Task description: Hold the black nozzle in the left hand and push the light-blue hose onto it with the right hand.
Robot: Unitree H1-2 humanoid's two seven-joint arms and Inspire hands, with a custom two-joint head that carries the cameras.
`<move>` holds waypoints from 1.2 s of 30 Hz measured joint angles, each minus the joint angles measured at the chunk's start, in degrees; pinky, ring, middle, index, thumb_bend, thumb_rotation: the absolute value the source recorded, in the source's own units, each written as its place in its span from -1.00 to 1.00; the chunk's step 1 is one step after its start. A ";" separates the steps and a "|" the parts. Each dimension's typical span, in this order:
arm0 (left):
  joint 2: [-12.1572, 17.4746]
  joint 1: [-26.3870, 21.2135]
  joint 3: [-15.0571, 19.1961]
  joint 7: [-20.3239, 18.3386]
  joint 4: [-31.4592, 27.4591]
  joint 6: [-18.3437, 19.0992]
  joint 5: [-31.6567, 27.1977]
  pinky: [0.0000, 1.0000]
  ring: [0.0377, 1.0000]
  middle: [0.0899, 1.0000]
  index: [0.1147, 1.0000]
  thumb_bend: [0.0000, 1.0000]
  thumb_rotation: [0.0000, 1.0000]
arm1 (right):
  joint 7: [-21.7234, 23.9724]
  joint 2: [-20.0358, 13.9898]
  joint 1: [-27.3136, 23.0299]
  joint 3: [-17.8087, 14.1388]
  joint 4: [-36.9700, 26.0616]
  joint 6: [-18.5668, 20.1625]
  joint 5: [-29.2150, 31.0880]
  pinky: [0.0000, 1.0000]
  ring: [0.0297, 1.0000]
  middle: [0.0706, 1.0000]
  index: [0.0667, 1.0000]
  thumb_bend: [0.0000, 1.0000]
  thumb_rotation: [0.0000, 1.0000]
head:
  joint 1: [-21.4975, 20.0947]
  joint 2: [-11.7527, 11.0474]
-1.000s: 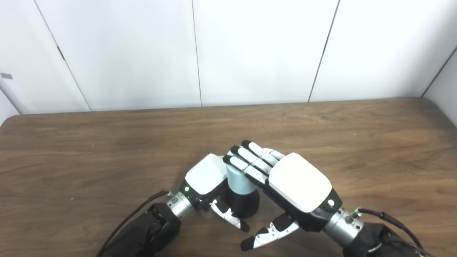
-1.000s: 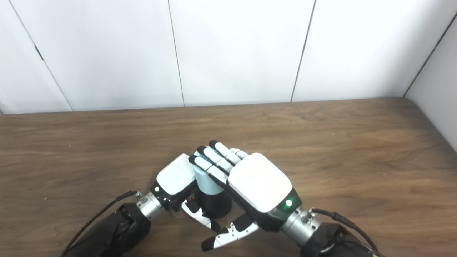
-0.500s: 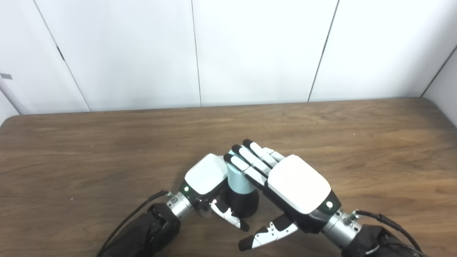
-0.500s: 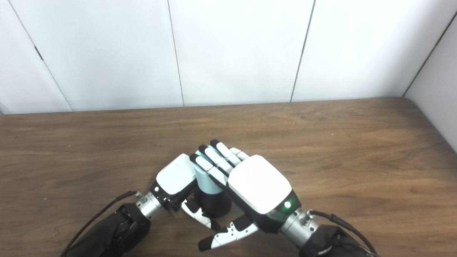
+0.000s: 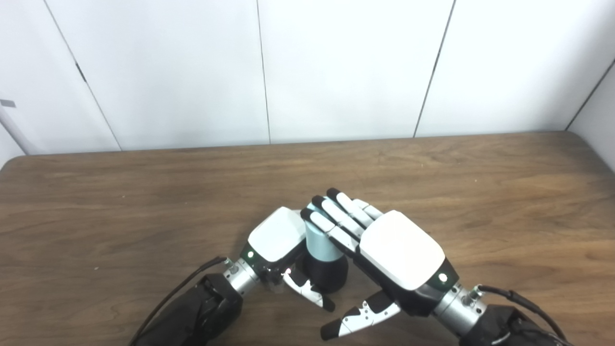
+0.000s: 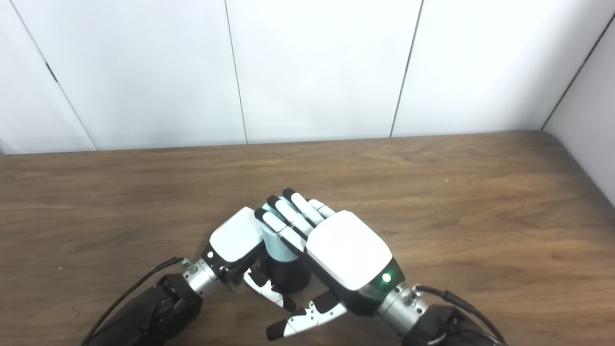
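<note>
The black nozzle (image 5: 332, 275) stands upright on the wooden table (image 5: 120, 206) near the front edge, with the light-blue hose (image 5: 317, 246) sitting on top of it as a short cylinder. My left hand (image 5: 276, 235) wraps the pair from the left; its thumb lies across the front of the black base and its fingers are hidden behind. My right hand (image 5: 401, 250) comes from the right, palm down. Its straight fingers (image 5: 336, 218) rest over the hose's top, and its thumb (image 5: 358, 319) sticks out apart, low in front.
White wall panels (image 5: 336, 67) rise behind the table's far edge. A black cable (image 5: 178, 288) runs along my left forearm. Bare wood lies to the left, right and behind the hands.
My right hand has drawn slightly back toward me and lowered a little, fingers still over the hose. The left hand, nozzle and hose have stayed put.
</note>
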 measured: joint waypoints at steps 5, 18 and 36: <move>0.00 0.00 0.00 0.00 0.00 0.00 0.00 0.18 -0.15 -0.18 -0.09 0.00 -1.00 | -0.01 0.00 0.00 0.07 -0.04 0.00 -0.24 0.78 0.94 0.95 0.88 0.61 1.00 | 0.00 -0.09; 0.00 0.00 -0.02 0.01 0.00 0.00 -0.01 0.18 -0.16 -0.18 -0.07 0.00 -1.00 | -0.12 0.01 0.01 0.55 -0.18 0.95 -0.09 0.76 0.91 0.95 0.87 0.65 1.00 | 0.00 0.09; 0.00 0.14 0.09 -0.11 -0.16 0.00 -0.01 0.18 -0.17 -0.19 -0.06 0.00 -1.00 | -0.36 0.01 0.01 1.56 -0.40 2.67 -0.23 0.77 0.90 0.93 0.86 0.65 1.00 | 0.09 0.18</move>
